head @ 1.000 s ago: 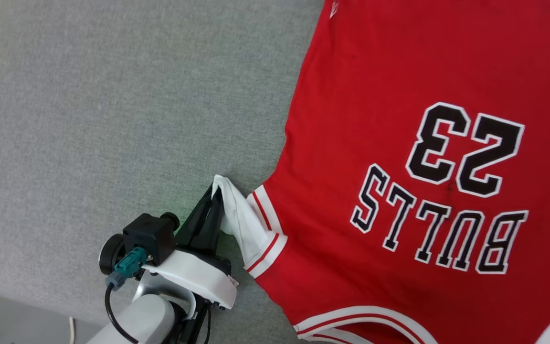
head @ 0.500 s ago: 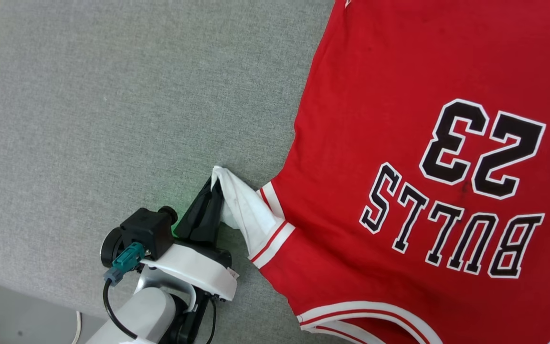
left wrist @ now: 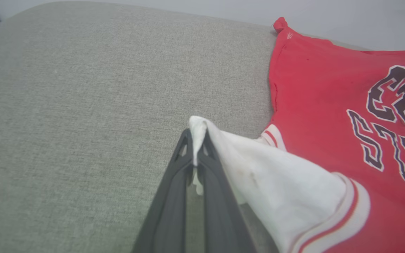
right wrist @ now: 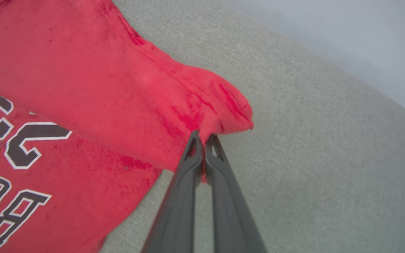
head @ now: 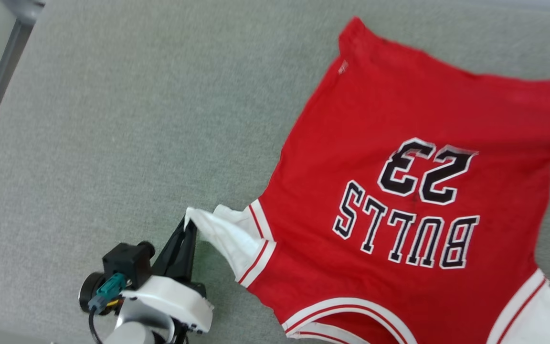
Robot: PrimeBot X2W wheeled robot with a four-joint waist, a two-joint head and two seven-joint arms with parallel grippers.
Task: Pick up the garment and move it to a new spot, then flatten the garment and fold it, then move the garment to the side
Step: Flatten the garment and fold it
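Now the shirt (head: 399, 119) lies spread on the grey cushion (head: 112, 119). The left gripper (head: 190, 227) pinches its white sleeve (left wrist: 276, 182); the right gripper (right wrist: 203, 137) seemingly nips a red corner (right wrist: 234, 109). Soft, light, limp: hold edges.

The right gripper (right wrist: 203, 136) has pinched its fingers onto a hem corner of the red jersey (head: 399, 119). The head camera has tilted up, showing the far hem.

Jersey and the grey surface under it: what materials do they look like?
Red short-sleeved jersey shirt: soft matte knit, probably cotton or polyester; it drapes and creases.
Black white-edged lettering: looks applied or printed, can't tell.
Grey surface: woven upholstery-like cloth, matte, visible weave texture.
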